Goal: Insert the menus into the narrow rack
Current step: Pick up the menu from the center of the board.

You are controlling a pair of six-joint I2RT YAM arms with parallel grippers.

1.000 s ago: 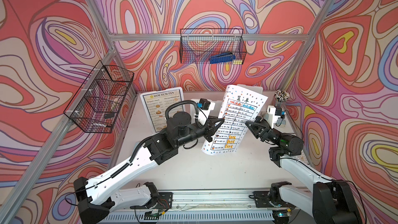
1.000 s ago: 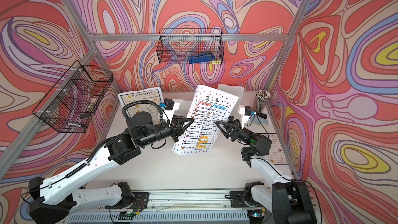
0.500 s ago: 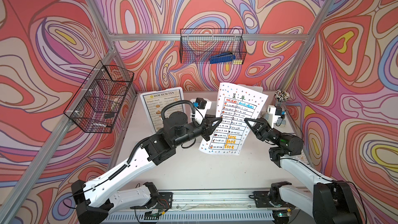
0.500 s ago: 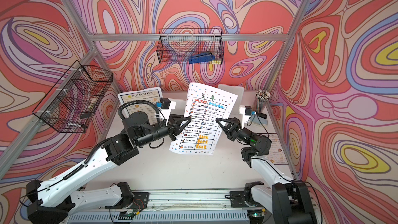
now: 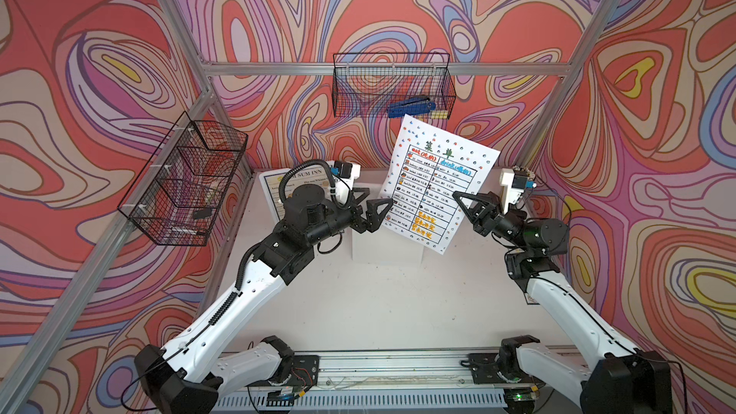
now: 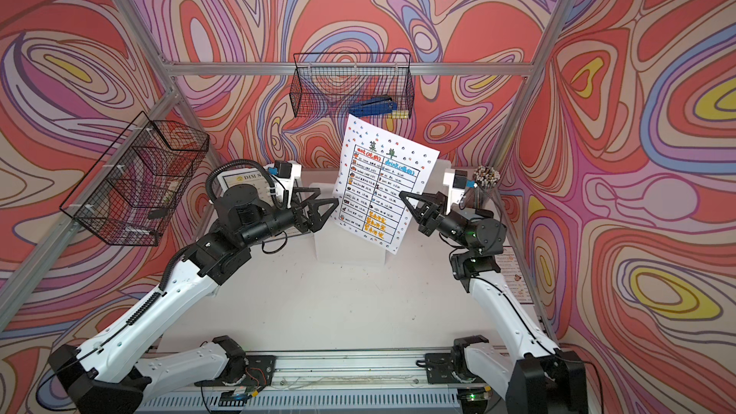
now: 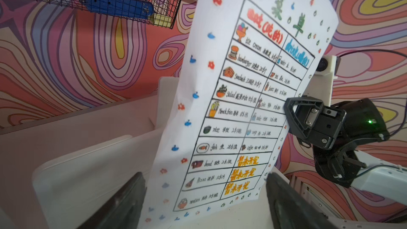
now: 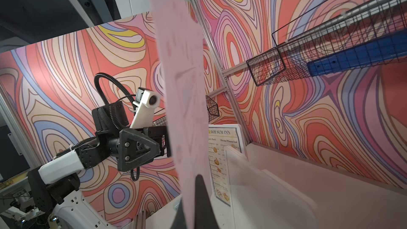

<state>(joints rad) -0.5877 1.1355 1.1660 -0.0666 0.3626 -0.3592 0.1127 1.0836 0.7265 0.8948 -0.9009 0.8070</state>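
Two tools, one handoff: left tool (image 5: pixel 370 207) has just let go, jaws apart beside the white menu (image 5: pixel 434 189); right tool (image 5: pixel 459 197) is pinched shut on its edge. It hangs roughly upright over the rack (image 5: pixel 382 250), ready to slot in, I reckon. Pale desk (image 5: pixel 378 304), swirly walls (image 5: pixel 398 13), another menu (image 5: pixel 274 189) leaning behind.

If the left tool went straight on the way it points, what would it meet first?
Probably the white menu, held by the shut right tool: the open left tool points at its lower half, depth unclear.
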